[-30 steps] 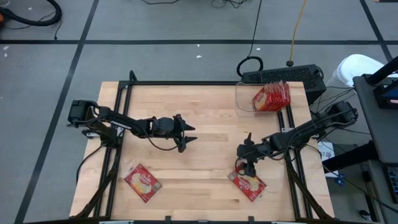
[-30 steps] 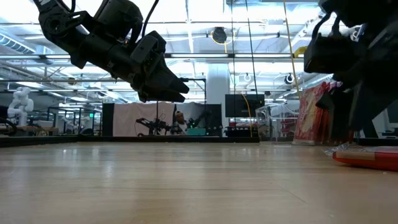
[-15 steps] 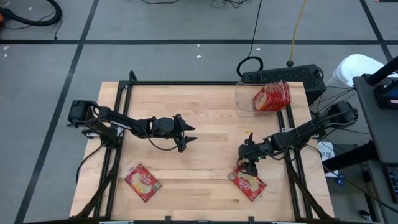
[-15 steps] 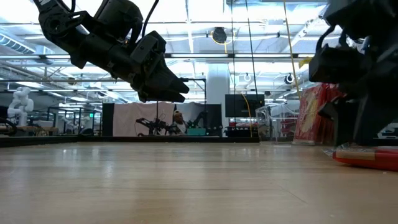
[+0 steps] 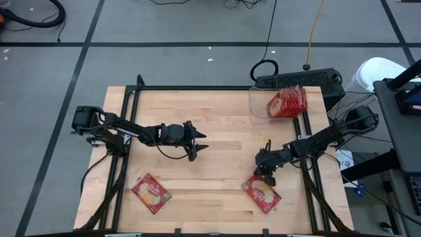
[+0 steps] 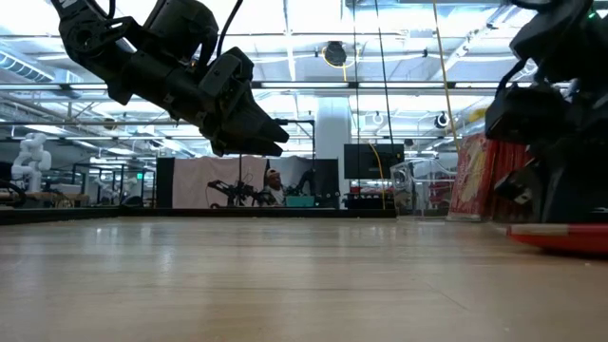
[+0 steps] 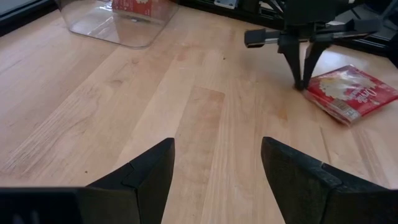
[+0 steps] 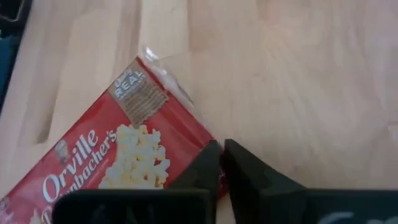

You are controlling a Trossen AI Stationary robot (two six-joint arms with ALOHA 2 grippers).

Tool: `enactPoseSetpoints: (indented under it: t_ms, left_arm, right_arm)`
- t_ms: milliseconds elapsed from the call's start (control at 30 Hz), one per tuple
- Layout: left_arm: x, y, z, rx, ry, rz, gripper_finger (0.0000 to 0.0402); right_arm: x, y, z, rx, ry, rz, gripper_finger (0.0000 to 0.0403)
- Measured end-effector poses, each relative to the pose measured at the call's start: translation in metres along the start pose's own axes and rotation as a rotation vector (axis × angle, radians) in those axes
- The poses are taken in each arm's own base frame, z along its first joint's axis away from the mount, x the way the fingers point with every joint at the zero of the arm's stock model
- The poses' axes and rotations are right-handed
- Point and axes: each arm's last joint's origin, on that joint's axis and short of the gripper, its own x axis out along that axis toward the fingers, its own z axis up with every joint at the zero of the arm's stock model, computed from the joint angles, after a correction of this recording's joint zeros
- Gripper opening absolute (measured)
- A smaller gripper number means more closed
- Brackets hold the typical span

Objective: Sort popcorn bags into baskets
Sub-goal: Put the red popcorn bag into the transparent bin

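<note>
One red popcorn bag (image 5: 264, 195) lies flat near the table's front right. My right gripper (image 5: 264, 178) is down at its far edge, shut on it; the same gripper (image 7: 303, 83) also shows in the left wrist view. A second bag (image 5: 151, 193) lies flat at the front left. At the far right stands the clear basket (image 5: 254, 107) with several red bags (image 5: 288, 102) leaning inside. My left gripper (image 5: 200, 143) hovers open over the table's middle, holding nothing. My right gripper pinches the bag's short end (image 8: 202, 140) near one corner between its two fingers (image 8: 249, 171). The fingers slant down from the table's right and far side. The bag lies flat on the table, picture side up.
Bare wood lies between the two arms and in front of the basket (image 7: 118, 31). A black frame rail (image 5: 197, 87) runs along the far edge, and cables and a power strip (image 5: 299, 80) sit behind the basket.
My right gripper has sunk toward the table and moved a little to the right, down onto the bag's edge, and its fingers have shut there. The bag stays flat on the table.
</note>
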Motion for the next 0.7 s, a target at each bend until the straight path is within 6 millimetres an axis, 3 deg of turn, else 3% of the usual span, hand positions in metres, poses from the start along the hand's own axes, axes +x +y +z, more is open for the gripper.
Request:
enactPoseSetpoints:
  t_ms: [367,533,700]
  left_arm:
    - [0.000,-0.002,0.000,-0.059,-0.003,-0.006,0.0246]
    - [-0.001,-0.014,0.004,-0.063,-0.059,-0.054,0.0246]
    - [-0.003,-0.025,0.007,-0.052,-0.113,-0.101,0.0246]
  right_arm:
    - [-0.001,0.005,0.019,-0.052,-0.200,-0.103,0.0001]
    - [-0.003,0.002,0.022,-0.035,-0.283,-0.240,0.0000]
    - [-0.004,0.002,0.024,0.042,-0.301,-0.213,0.0000]
